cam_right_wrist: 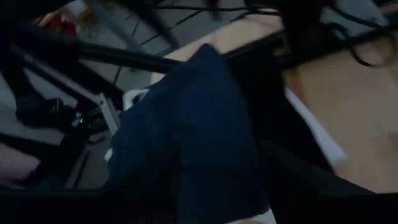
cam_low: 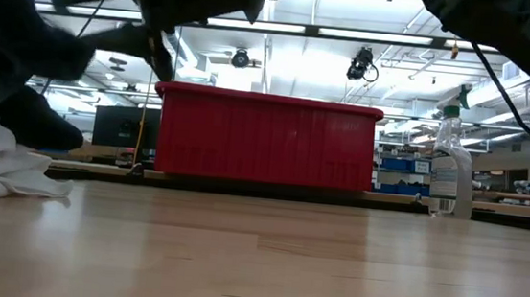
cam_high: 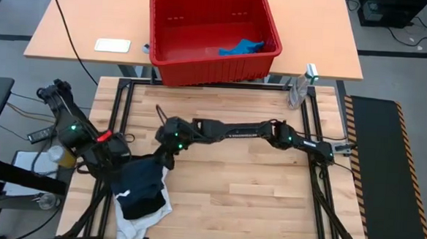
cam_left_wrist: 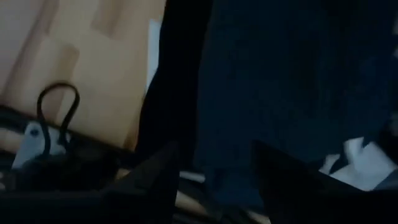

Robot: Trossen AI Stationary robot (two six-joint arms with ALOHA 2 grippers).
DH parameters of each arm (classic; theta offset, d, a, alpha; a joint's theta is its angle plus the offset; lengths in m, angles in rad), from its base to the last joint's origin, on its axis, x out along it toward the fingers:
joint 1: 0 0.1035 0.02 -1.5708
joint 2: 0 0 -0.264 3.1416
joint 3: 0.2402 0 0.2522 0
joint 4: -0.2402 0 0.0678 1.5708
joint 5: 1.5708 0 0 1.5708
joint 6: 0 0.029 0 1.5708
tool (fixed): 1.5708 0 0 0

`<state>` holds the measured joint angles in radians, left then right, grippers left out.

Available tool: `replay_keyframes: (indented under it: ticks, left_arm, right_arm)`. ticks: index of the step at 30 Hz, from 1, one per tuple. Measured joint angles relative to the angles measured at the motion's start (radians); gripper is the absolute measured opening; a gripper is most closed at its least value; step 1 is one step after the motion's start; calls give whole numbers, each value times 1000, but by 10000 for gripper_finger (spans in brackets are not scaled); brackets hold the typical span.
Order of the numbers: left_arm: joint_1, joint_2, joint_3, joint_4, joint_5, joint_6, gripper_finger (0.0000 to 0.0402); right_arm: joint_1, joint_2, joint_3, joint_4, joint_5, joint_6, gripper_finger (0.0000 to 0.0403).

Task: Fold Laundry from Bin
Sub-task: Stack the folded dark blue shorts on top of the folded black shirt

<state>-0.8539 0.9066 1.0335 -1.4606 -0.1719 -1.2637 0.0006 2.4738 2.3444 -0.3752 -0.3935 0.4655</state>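
1. Navy cloth lies topmost on a small stack at the near left corner of the worktop (cam_high: 254, 187): the dark navy garment (cam_high: 143, 180) sits over the white garment (cam_high: 144, 217), whose edge spills over the near edge of the worktop.
2. Both arms meet over that stack. The left pincer (cam_left_wrist: 214, 177) shows its two fingers spread, with the navy cloth lying between and beyond them; I judge nothing is pinched. The right pincer (cam_high: 161, 163) hangs at the stack's far edge, its fingers parted over the same cloth in its wrist view.
3. Judged step: setting a folded piece onto the stack. To do it well, lift both pincers straight up and clear before swinging away, so no fingertip drags a fold open.
4. Red bin (cam_high: 214, 33) stands on the farther table beyond the worktop's far edge, with a small bright blue garment (cam_high: 241, 48) left in its right half; that looks like the next piece.
5. Edges: the stack sits tight to the near left corner, so a nudge could tip it off. A spray bottle (cam_high: 298, 87) stands at the far right corner, close to the right arm's path to the bin.
6. Open room: the worktop's middle and right half give free folding space.
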Motion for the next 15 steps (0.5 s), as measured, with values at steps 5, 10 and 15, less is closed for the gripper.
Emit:
replay_keyframes:
  ticks: [5, 10, 15]
  left_arm:
    - [0, 9, 1, 226, -40, 38, 198]
    - [-3, 76, -25, 383, -16, 96, 198]
    - [5, 103, 22, 352, -19, 115, 187]
  right_arm:
    - [-30, -29, 0, -98, 9, 25, 209]
    - [-22, -81, 0, -218, 10, -84, 209]
    - [24, -129, 0, -380, 66, -186, 209]
